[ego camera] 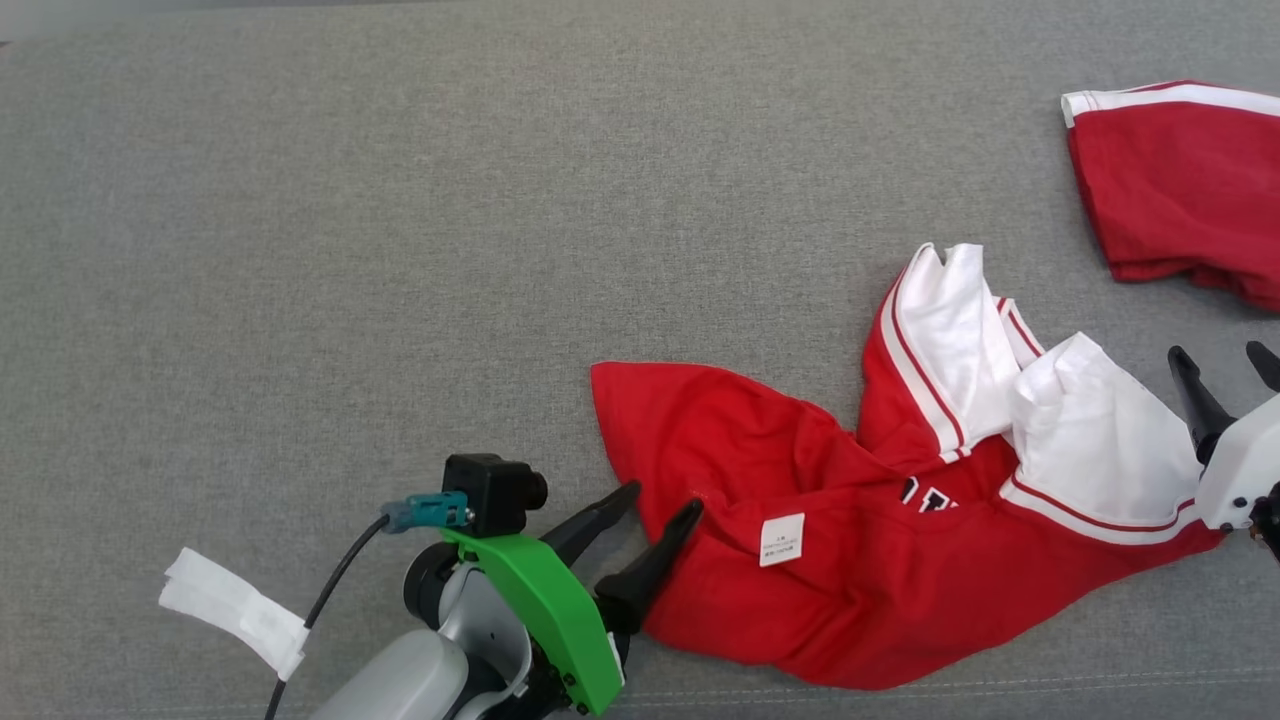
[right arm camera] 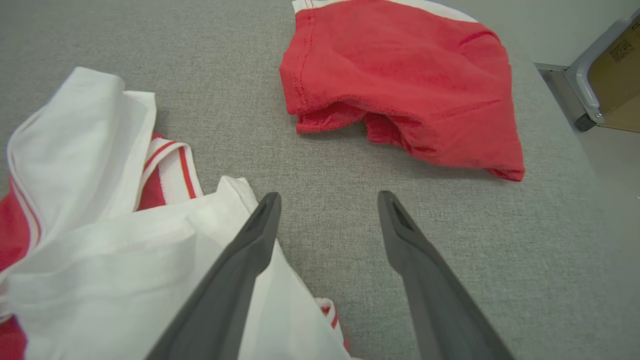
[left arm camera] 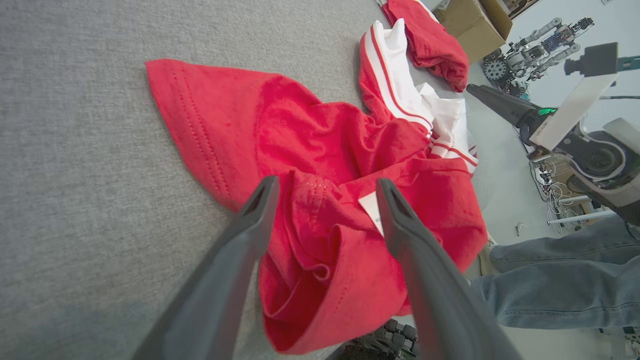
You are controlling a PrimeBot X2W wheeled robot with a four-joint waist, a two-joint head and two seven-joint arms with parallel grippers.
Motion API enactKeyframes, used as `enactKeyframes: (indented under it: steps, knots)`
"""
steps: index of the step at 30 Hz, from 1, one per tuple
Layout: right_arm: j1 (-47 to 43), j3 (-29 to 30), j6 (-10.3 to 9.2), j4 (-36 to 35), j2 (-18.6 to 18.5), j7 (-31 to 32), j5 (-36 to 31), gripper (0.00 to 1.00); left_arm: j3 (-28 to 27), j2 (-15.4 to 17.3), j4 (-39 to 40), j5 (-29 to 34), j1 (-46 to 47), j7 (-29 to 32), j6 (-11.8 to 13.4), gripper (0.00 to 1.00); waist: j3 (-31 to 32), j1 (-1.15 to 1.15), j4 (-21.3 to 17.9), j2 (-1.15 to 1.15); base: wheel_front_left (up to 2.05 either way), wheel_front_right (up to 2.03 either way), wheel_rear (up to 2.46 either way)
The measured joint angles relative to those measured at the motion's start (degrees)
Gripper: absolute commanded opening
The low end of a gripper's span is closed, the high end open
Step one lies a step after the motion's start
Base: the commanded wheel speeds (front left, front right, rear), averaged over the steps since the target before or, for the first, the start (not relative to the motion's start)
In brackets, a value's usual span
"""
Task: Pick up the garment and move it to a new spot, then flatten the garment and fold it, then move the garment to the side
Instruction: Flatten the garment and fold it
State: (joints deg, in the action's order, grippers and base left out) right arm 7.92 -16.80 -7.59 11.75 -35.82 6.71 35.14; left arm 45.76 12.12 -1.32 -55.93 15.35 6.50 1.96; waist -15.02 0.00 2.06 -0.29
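the garment lies crumpled by the worktop's near edge, towards the right, with the left gripper and right gripper both spread apart and empty at its ends, so flattening, folding and setting aside look undone.

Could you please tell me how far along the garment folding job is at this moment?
Done: nothing finished that I can see; the garment lies bunched on the grey surface, neither flat nor folded. In hand: the left gripper is open at its red hem and the right gripper open beside the white sleeve, neither gripping. Left: flatten it, fold it, and move it aside.
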Motion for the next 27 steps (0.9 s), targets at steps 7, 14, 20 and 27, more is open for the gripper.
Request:
enactKeyframes:
  steps: [7, 14, 20, 27]
  knots:
    - [2.84, -1.20, 0.00, 1.29, 1.99, 1.43, -0.16, 1.00, -0.08, 0.02, 1.70, 0.15, 1.29, 0.38, -0.03, 1.00, -1.89, 0.00, 1.83, 0.00, 0.00, 0.00, 0.00]
    - [3.82, -2.87, 0.00, 2.76, 3.61, 2.47, -0.53, 1.00, -1.13, 0.79, 1.75, 0.14, 1.33, 0.49, -0.01, 1.00, -2.85, 0.00, 2.94, 0.00, 0.00, 0.00, 0.00]
    - [4.65, -2.94, 0.00, 4.03, 3.56, 2.68, -0.85, 0.96, -1.22, 1.21, 1.79, 0.14, 1.33, 0.51, 0.04, 1.00, -2.88, 0.00, 2.91, 0.00, 0.00, 0.00, 0.00]
    - [4.86, -3.47, 0.01, 5.17, 4.24, 3.33, -0.83, 0.48, -1.12, 1.18, 2.33, 0.05, 1.33, 1.03, 0.07, 1.00, -3.23, 0.00, 2.88, 0.00, 0.00, 0.00, 0.00]
